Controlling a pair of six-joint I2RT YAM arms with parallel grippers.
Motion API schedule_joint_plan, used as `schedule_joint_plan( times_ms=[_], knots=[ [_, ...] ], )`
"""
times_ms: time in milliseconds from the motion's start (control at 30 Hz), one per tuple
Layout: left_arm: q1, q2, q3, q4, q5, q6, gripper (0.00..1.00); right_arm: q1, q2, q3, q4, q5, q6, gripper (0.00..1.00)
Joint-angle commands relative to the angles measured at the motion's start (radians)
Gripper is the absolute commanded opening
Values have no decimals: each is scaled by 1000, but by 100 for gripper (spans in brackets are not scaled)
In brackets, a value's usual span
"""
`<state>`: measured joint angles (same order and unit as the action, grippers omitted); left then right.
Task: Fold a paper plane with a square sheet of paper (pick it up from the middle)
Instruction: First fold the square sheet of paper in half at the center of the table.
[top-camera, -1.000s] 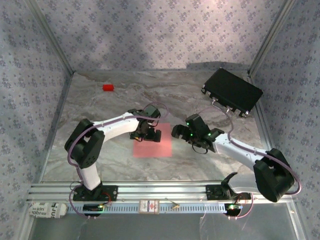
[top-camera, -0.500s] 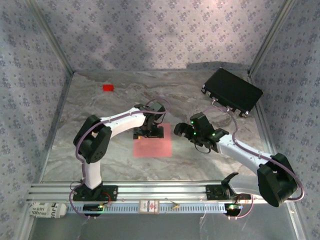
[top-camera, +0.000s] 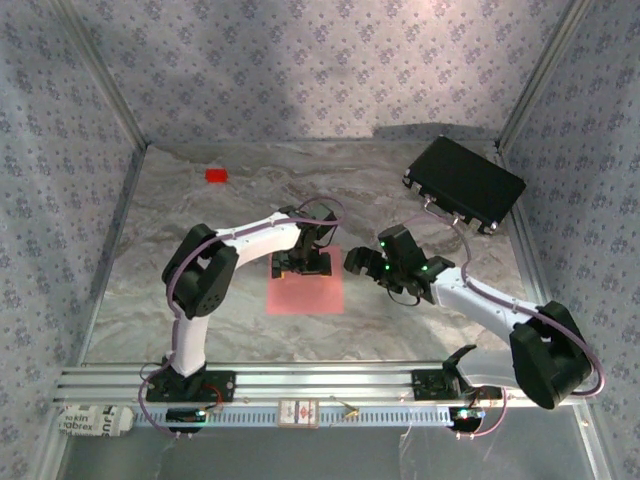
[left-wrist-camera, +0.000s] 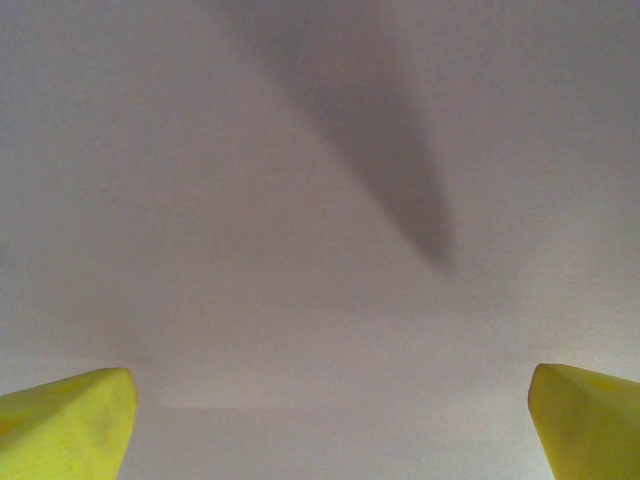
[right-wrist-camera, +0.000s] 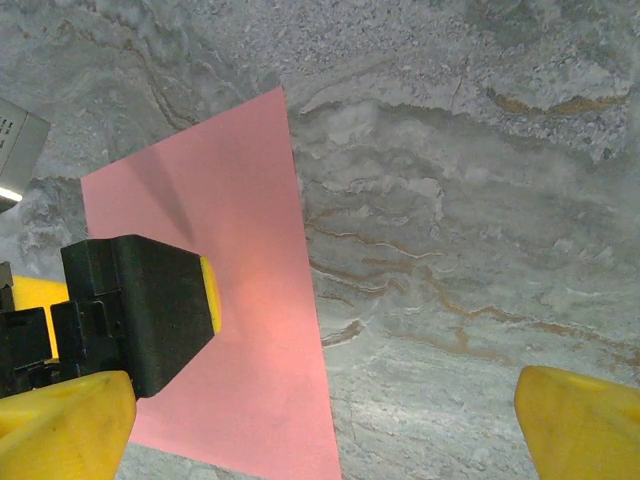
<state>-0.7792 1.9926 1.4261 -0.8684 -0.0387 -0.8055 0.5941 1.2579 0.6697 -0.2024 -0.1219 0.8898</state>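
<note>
1. Grey marbled worktop (top-camera: 180, 230), veined with brown where seen close up.
2. Enclosed on three sides by pale walls (top-camera: 320, 60) patterned with small blue flowers.
3. Metal posts (top-camera: 101, 72) in both back corners.
4. Slotted aluminium rail (top-camera: 330, 378) along the near edge.
5. Soft, even light.

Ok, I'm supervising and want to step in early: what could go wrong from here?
The left gripper, open, is about over the middle of the sheet, but the pick may still land off-centre. The sheet lies flat on the table; a pinch may slide or crumple it. The right gripper, open, hovers close by; the two might bump.
</note>
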Motion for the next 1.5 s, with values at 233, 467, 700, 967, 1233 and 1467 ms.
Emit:
schedule_joint_plan(
  times_ms=[233, 467, 700, 967, 1233, 1467],
  knots=[
    [-5, 34, 14, -26, 14, 22, 100, 8, 14, 4, 6, -16, -25, 99],
    [-5, 52, -35, 16, 35, 25, 100, 9, 8, 4, -12, -17, -27, 99],
    [-5, 58, -83, 46, 45, 22, 100, 13, -15, -24, 14, 3, -14, 99],
    [-5, 50, -113, 78, 58, 13, 100, 12, -6, -1, -7, 8, -23, 99],
    [-5, 52, -109, 87, 63, 11, 99, 15, 18, 13, -11, 4, -18, 99],
    [-6, 54, -115, 92, 70, 9, 99, 19, 26, 22, -13, 7, -18, 99]
  ],
)
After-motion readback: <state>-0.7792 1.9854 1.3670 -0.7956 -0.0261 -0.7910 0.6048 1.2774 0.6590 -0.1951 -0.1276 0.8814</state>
